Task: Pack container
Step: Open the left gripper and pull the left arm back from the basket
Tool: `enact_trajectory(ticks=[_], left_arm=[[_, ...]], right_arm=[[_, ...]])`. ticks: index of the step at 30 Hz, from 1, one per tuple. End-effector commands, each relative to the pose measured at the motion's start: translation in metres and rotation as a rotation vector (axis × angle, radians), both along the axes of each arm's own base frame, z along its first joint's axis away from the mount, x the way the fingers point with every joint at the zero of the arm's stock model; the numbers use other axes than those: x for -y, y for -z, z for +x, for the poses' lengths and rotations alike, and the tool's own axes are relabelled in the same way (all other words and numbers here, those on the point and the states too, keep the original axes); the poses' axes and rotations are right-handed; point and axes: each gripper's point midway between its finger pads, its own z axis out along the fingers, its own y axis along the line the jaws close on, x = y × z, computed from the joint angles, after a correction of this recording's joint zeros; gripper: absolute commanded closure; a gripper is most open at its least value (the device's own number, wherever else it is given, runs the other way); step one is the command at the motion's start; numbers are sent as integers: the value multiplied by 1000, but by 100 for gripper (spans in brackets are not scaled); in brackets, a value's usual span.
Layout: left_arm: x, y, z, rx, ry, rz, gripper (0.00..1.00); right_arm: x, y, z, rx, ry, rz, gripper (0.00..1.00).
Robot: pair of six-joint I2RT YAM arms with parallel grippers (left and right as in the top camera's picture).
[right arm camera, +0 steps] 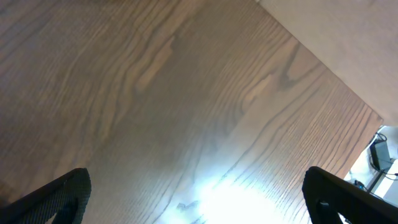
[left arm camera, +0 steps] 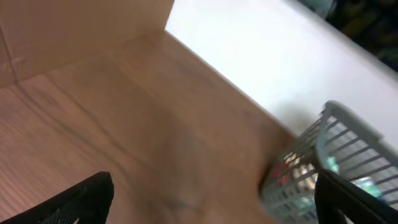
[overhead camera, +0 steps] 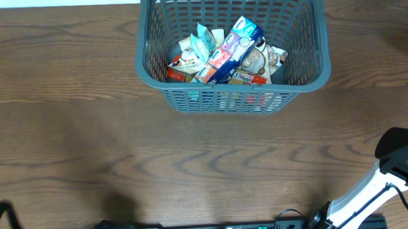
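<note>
The dark grey lattice basket [overhead camera: 306, 75] stands at the back middle of the table and holds several snack packets [overhead camera: 225, 51], blue, white and orange, piled together. It also shows in the left wrist view [left arm camera: 329, 149] at the right edge. My left gripper [left arm camera: 211, 199] is open and empty over bare wood, well left of the basket. In the overhead view only a dark bit of the left arm [overhead camera: 5, 223] shows at the bottom left. My right gripper [right arm camera: 199, 199] is open and empty above bare table. The right arm [overhead camera: 399, 161] sits at the bottom right corner.
The wooden table [overhead camera: 122, 146] spreads in front of the basket. A white wall or panel [left arm camera: 267, 56] lies beyond the table's edge in the left wrist view. A bright glare patch [right arm camera: 249, 199] lies on the wood under the right gripper.
</note>
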Motion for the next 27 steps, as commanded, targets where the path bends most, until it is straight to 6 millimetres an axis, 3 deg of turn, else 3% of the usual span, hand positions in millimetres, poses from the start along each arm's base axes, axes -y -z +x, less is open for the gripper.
enact_trajectory(ticks=[1, 5, 6, 18, 23, 27], left_arm=[[-8, 13, -21, 1, -14, -25, 9], [-11, 17, -30, 19, -11, -34, 8], [-11, 18, -31, 18, -11, -33, 1], [-10, 18, -30, 19, -8, -47, 1], [-3, 34, -19, -54, 8, -23, 1], [5, 47, 1, -105, 7, 0, 1]], right_arm=[[1, -5, -4, 12, 19, -6, 1], [1, -5, -4, 12, 20, -6, 1], [1, -5, -4, 12, 19, -6, 1], [1, -5, -4, 12, 19, -6, 1], [1, -5, -4, 12, 20, -6, 1], [1, -5, -4, 12, 19, -6, 1]])
